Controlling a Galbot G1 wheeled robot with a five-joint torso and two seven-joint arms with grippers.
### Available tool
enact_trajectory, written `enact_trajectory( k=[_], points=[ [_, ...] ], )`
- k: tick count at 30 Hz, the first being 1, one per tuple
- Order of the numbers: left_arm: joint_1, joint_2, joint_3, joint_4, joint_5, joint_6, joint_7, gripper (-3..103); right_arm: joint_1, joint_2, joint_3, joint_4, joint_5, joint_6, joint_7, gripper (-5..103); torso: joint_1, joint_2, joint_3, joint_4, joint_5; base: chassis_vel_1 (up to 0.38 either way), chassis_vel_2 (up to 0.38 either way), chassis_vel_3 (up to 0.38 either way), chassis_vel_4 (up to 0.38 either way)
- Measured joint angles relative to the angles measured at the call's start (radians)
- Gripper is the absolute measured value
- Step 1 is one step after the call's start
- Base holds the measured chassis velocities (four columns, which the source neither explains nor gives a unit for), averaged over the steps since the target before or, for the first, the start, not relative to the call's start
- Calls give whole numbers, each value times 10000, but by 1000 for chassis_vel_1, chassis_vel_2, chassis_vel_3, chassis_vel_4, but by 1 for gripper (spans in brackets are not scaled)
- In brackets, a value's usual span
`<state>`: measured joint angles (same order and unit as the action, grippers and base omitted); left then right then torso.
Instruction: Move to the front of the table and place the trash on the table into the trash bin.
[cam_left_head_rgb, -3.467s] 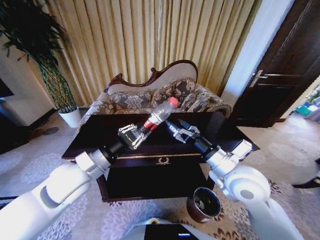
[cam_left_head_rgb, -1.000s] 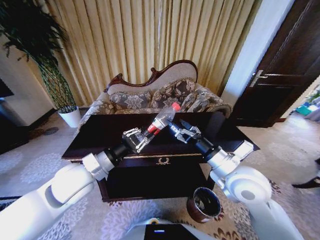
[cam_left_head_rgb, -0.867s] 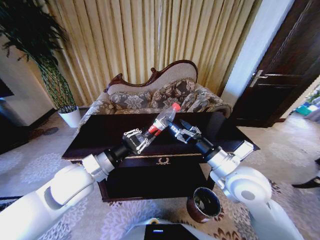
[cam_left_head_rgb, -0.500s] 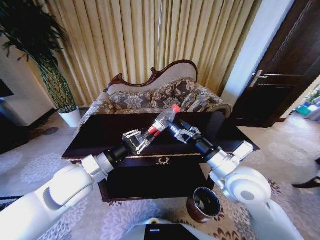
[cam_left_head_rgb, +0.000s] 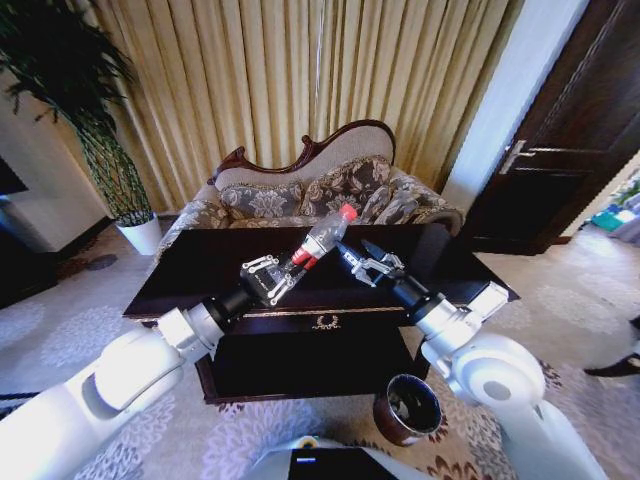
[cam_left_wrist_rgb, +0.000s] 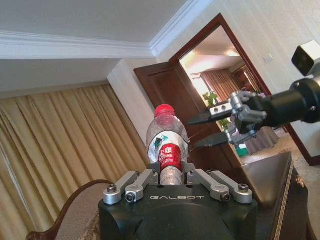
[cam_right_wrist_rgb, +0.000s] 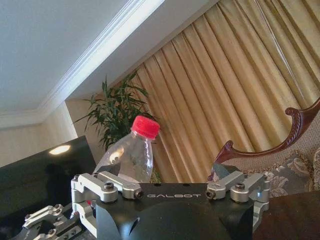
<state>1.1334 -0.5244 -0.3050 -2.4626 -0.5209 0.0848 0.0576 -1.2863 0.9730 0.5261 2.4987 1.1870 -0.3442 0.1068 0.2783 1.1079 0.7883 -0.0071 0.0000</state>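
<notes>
My left gripper (cam_left_head_rgb: 268, 276) is shut on the bottom end of the trash, a clear plastic bottle (cam_left_head_rgb: 319, 238) with a red cap and label. It holds the bottle tilted, cap up and away, above the middle of the dark table (cam_left_head_rgb: 205, 262). In the left wrist view the bottle (cam_left_wrist_rgb: 167, 145) stands between the closed fingers (cam_left_wrist_rgb: 143, 179). My right gripper (cam_left_head_rgb: 357, 252) hovers open just right of the bottle's neck, not touching it; its wrist view has the bottle (cam_right_wrist_rgb: 128, 156) close beside it. The reddish-brown trash bin (cam_left_head_rgb: 385, 418) stands on the carpet below my right arm.
An ornate sofa (cam_left_head_rgb: 312, 188) sits right behind the table. A plant in a white pot (cam_left_head_rgb: 141, 233) stands at the far left, a dark door (cam_left_head_rgb: 565, 150) at the right. Patterned carpet lies around the table, and the table's lower shelf (cam_left_head_rgb: 300, 365) faces me.
The left gripper with the bottle has dipped slightly since the oldest frame and eased a little left in the last half second. The right gripper has stayed open and almost still.
</notes>
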Motion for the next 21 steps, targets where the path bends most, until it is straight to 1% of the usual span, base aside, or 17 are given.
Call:
enact_trajectory(
  k=[7,15,21],
  points=[
    [41,-48,24,116,47,-39,1,20,-64,22,168,0,38,17,-10,100,0,0,0,0,0,0,0,0,0],
    [-28,-77,114,378,47,-57,38,20,-94,55,207,1,174,46,-291,100,0,0,0,0,-1,0,0,0,0],
    [-454,-46,425,584,10,-60,185,20,-97,33,127,4,177,50,-435,100,0,0,0,0,0,0,0,0,0]
  ],
)
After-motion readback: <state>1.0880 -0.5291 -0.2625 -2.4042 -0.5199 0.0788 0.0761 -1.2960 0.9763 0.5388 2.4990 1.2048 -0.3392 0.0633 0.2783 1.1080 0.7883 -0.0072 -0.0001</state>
